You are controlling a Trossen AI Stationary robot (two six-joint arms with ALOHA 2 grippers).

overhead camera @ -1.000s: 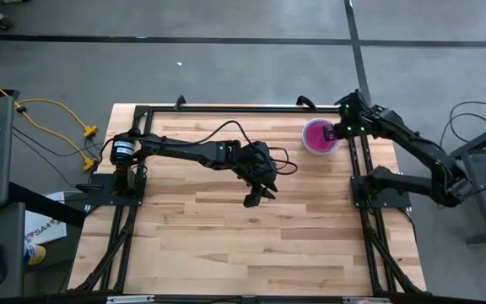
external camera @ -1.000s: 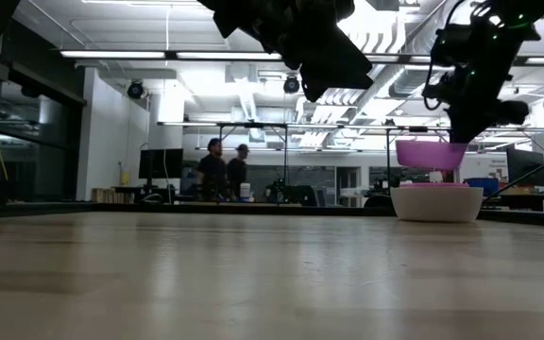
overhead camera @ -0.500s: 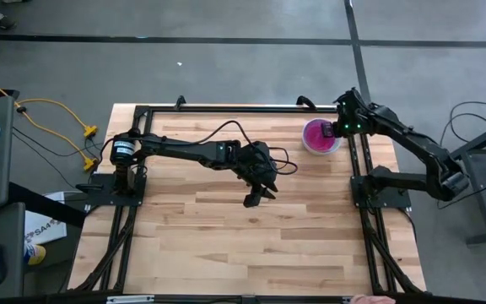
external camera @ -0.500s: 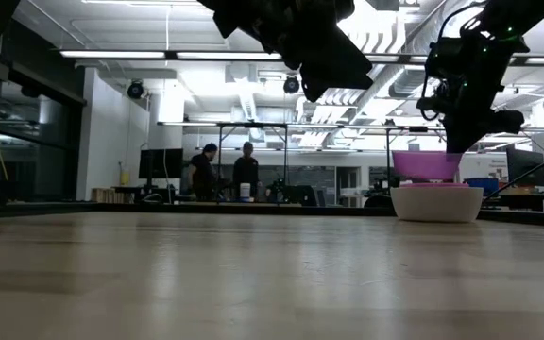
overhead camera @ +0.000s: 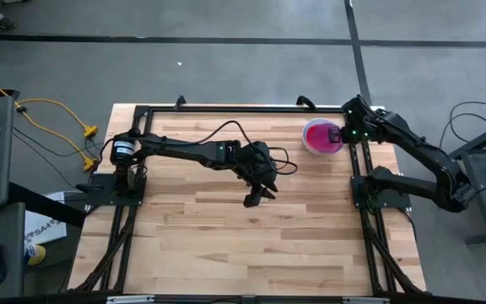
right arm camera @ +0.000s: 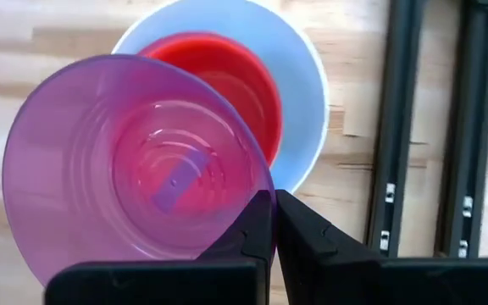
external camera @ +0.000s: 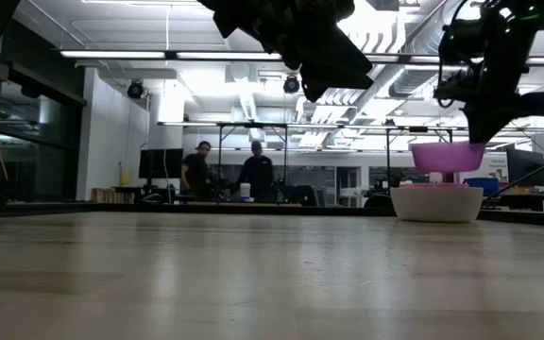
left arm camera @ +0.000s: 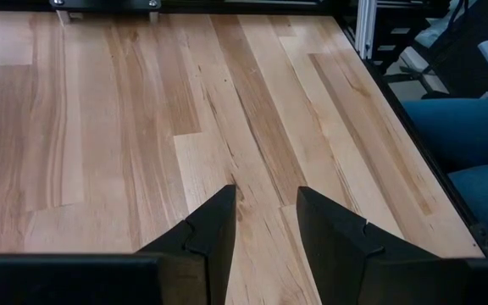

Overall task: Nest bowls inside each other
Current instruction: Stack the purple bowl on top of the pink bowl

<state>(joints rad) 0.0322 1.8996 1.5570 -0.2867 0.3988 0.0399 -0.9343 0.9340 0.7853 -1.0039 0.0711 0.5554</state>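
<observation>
A purple bowl (right arm camera: 134,161) hangs just above a stack near the table's far right corner. The stack is a white bowl (right arm camera: 312,110) with a red bowl (right arm camera: 227,76) nested in it, and it rests with its base on the wood (external camera: 436,202). My right gripper (right arm camera: 271,222) is shut on the purple bowl (external camera: 448,156). Over the table's middle my left gripper (left arm camera: 265,222) hangs open and holds nothing (overhead camera: 253,199). My right gripper pinches the purple bowl's rim (right arm camera: 259,196) on the side toward the table's right edge. One finger is inside the bowl and one outside. The fingers slant down from above. The bowl is lifted clear, mouth up and nearly level, partly over the stack.
Black frame rails (right arm camera: 401,127) run along the table's right edge, close beside the stack. Bare wood (overhead camera: 226,245) spreads across the table's middle and near side. Two people (external camera: 225,170) stand far off in the room behind.
My right gripper has dipped the purple bowl toward the stack. It has then brought the bowl up again, a little toward the table's right edge, and its wrist has rolled slightly. The bowl stays in the hold.
</observation>
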